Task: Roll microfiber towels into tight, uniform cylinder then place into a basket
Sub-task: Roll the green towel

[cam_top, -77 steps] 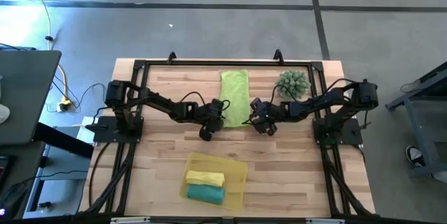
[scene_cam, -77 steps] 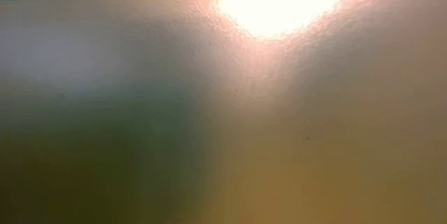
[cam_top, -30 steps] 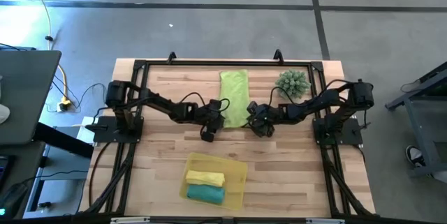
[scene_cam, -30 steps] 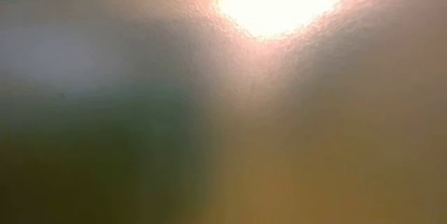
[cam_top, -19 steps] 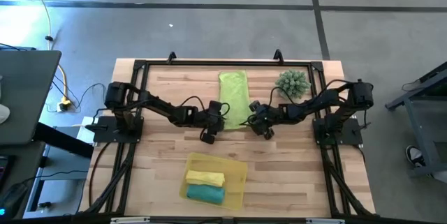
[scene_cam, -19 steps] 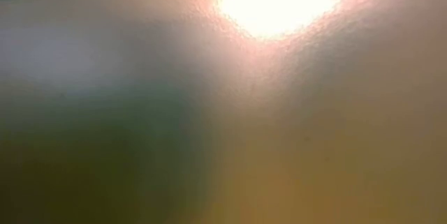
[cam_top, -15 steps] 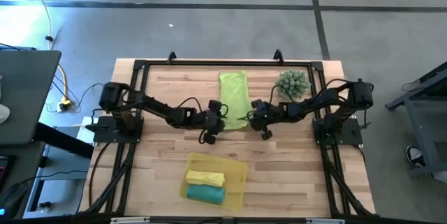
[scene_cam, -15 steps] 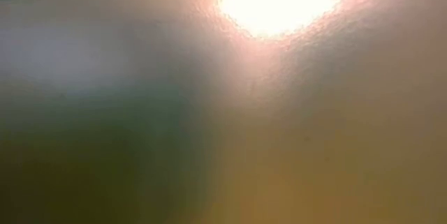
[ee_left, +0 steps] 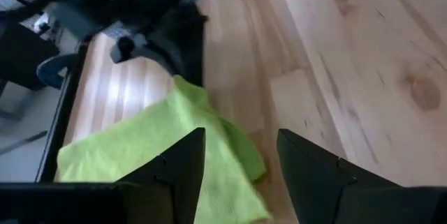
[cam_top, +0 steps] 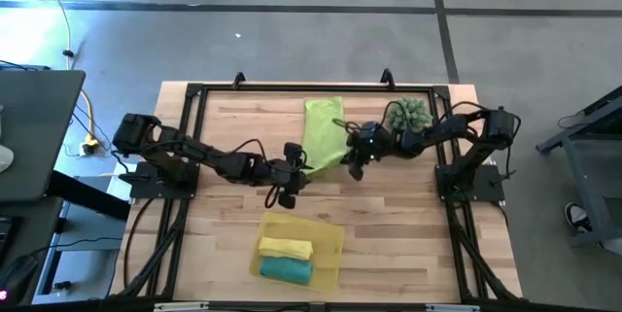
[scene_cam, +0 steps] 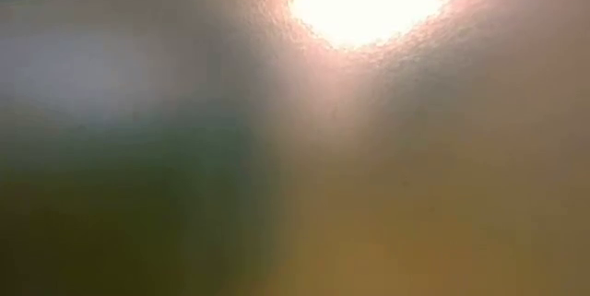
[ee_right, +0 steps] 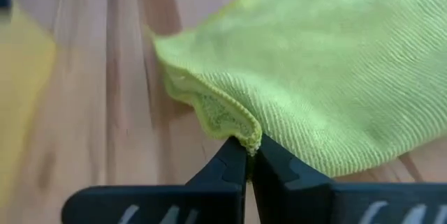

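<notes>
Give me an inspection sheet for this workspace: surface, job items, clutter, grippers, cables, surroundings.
Surface: wooden table, black frame around it.
Job's things: lime green towel lying unrolled toward the far edge, one corner pinched up; yellow towel and teal towel rolled, side by side in the yellow basket.
Clutter: spiky green plant beside the lime towel.
Grippers: right gripper shut on the towel's corner; left gripper open, just off the towel's near edge.
Cables: yellow cable on the floor at left.
Surroundings: grey floor; low view shows nothing usable.
</notes>
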You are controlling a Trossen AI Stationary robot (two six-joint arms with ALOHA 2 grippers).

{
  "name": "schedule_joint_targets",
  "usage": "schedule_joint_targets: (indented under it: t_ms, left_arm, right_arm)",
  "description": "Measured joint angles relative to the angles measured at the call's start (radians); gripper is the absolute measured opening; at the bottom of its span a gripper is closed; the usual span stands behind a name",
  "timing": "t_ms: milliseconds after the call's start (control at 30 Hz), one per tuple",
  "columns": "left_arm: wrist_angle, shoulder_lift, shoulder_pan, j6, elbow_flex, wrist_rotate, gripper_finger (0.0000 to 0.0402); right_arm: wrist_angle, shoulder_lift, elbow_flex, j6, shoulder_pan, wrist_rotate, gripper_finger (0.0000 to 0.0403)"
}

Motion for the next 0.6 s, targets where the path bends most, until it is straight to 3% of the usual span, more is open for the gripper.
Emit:
schedule_joint_targets:
  t_ms: [267,600]
  left_arm:
    - [0.008,0.016,-0.010,-0.025,0.000,0.032,0.0170]
    - [0.109,0.078,0.042,-0.026,0.000,0.140,0.0170]
  right_arm:
    - [-0.001,-0.002,0.002,0.411,-0.073,0.011,0.0000]
    - [-0.124,-0.005,0.004,0.482,-0.094,0.162,0.0000]
